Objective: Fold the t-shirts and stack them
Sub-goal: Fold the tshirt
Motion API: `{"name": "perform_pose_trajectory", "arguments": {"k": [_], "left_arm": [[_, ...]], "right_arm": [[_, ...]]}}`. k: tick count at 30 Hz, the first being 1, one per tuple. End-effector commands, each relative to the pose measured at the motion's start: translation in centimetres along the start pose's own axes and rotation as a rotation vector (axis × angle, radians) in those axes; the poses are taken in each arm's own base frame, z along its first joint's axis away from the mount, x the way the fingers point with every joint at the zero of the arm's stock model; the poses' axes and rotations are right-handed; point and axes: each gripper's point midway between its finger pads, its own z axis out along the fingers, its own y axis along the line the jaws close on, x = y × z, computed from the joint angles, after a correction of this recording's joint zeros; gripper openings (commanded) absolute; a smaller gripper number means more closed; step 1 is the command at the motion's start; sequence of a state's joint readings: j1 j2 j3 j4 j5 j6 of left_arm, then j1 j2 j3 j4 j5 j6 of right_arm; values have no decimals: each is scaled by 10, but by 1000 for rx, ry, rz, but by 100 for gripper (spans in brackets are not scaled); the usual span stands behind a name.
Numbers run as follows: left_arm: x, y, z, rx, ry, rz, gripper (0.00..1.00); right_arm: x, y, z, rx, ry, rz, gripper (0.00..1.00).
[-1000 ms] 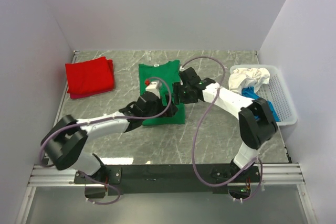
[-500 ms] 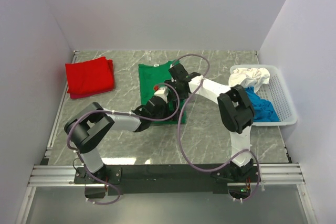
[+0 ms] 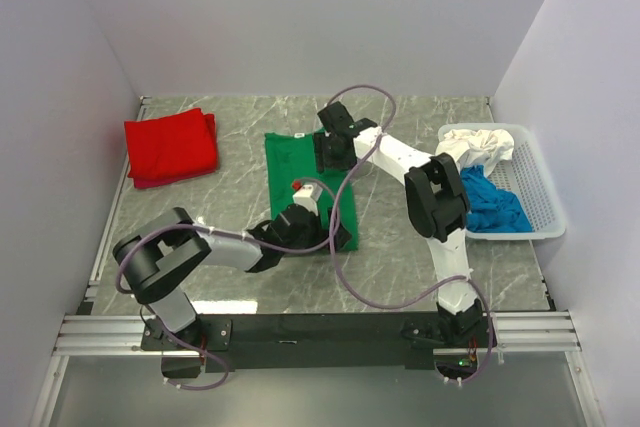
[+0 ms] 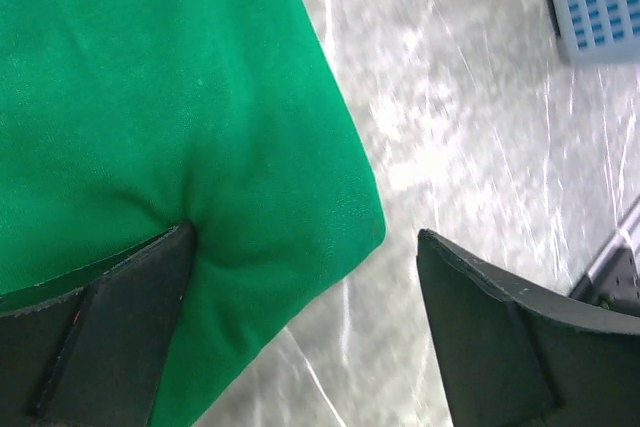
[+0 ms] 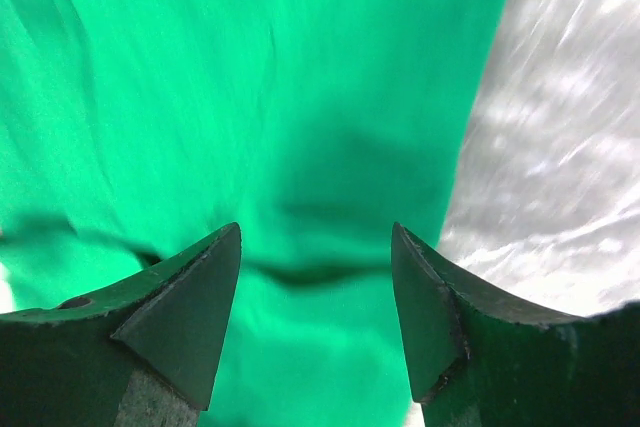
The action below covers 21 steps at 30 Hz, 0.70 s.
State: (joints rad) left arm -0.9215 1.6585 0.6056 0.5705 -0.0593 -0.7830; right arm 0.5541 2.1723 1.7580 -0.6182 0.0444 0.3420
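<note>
1. The left end effector [image 4: 305,237] is released, jaws spread wide. One finger [image 4: 110,327] presses a dimple into the green shirt [image 3: 292,159]; the other hangs over bare counter [image 3: 500,257]. The shirt's near right corner lies between them, ungripped.
2. The right end effector [image 5: 315,232] is also released. Both its tips are over green cloth just inside the shirt's right edge, with nothing pinched.
3. The green shirt lies mid-counter as a narrow strip. Its long axis runs from the far side toward the arm bases, leaning slightly right at the near end.
4. The key relation is that each end effector sits at one end of that axis, right at the far end and left at the near end, both by the right edge. A fold of end onto end probably suits this, each arm taking the end under it.
5. Farther out, the folded red shirt [image 3: 170,147] lies far left, well apart. The white shirt [image 3: 475,145] and blue shirt [image 3: 490,207] sit crumpled in the basket [image 3: 545,202] on the right.
</note>
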Motion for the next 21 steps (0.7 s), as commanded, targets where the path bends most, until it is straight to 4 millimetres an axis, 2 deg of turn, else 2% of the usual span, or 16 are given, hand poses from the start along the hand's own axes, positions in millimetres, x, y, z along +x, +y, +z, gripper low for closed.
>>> {"name": "perform_pose_trajectory", "arguments": {"k": [1, 3, 6, 7, 8, 9, 10, 11, 12, 13, 14, 18, 19, 20, 21], "left_arm": [[46, 16, -18, -82, 124, -18, 99], [47, 11, -25, -82, 122, -21, 99], [36, 0, -34, -90, 89, -12, 99], [33, -5, -37, -90, 80, 2, 99], [15, -18, -40, -76, 30, 5, 99], [12, -18, -45, -94, 32, 17, 99], [5, -24, -48, -90, 15, 24, 99], [-14, -40, -55, -68, -41, 29, 99], [-17, -42, -61, -79, -43, 39, 99], [-25, -46, -65, -77, -66, 44, 99], [-40, -56, -75, -60, -104, 31, 99], [-59, -43, -98, -138, -179, -14, 99], [-48, -23, -103, -208, -145, -16, 99], [-49, -16, -108, -234, -153, -28, 99], [-46, -5, -111, -274, -150, -36, 99]], "right_arm": [[-26, -5, -9, 24, -49, -10, 68], [-27, -5, -18, 21, -61, -8, 68], [-26, -7, -44, 6, -101, 2, 68], [-22, -9, -60, -4, -123, 6, 69], [-20, -11, -70, -6, -136, 14, 69], [-17, -14, -78, -6, -148, 22, 69], [-8, -18, -95, -12, -163, 27, 69], [-3, -19, -102, -14, -171, 40, 70], [3, -21, -110, -23, -178, 47, 70], [17, -25, -122, -32, -186, 53, 70], [24, -26, -128, -38, -191, 67, 70], [66, -28, -144, -51, -187, 81, 70], [83, -31, -146, -49, -175, 82, 70], [90, -28, -147, -60, -172, 94, 70], [110, -25, -142, -63, -141, 80, 70]]}}
